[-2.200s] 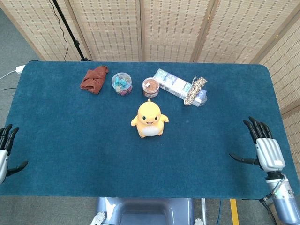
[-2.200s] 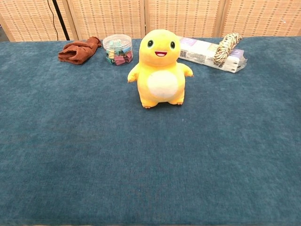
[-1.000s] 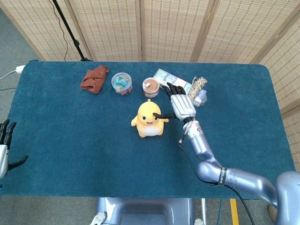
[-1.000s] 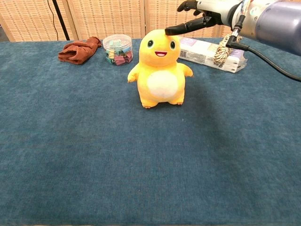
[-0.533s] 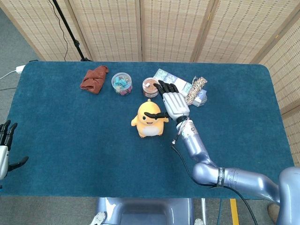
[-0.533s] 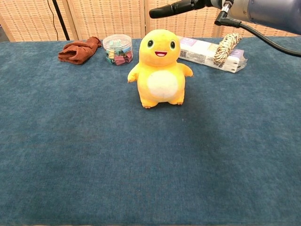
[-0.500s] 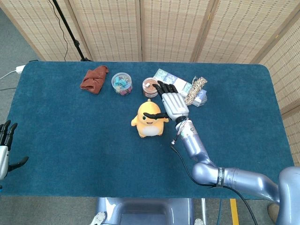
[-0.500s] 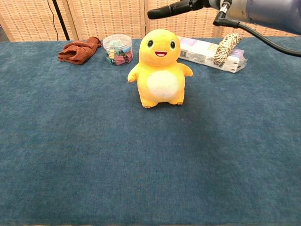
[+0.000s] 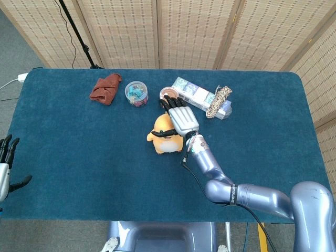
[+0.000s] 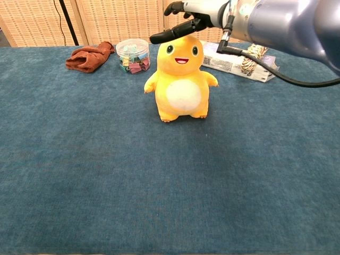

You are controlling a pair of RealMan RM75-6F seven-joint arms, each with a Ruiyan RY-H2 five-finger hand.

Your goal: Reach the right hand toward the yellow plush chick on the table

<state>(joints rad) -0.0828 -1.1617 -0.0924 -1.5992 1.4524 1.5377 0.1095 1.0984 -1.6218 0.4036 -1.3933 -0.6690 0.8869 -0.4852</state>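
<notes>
The yellow plush chick (image 9: 162, 140) (image 10: 181, 79) stands upright near the middle of the blue table, facing me. My right hand (image 9: 180, 118) (image 10: 186, 16) hovers open just above the chick's head, fingers spread, thumb stretched out toward my left. In the head view it covers most of the head. Whether it touches the plush I cannot tell. My left hand (image 9: 5, 167) rests open at the table's near left edge, holding nothing.
Along the back lie a brown cloth (image 9: 106, 88) (image 10: 89, 56), a clear tub of clips (image 9: 136, 93) (image 10: 133, 55), a brown-lidded jar (image 9: 168, 94), a flat printed box (image 9: 198, 96) (image 10: 228, 59) and a coiled rope (image 9: 218, 101) (image 10: 251, 56). The blue table (image 9: 79, 157) spreads wide at the front.
My right hand has shifted left and lower, from beside and above the chick to directly over its head. The left hand and the chick have not moved.
</notes>
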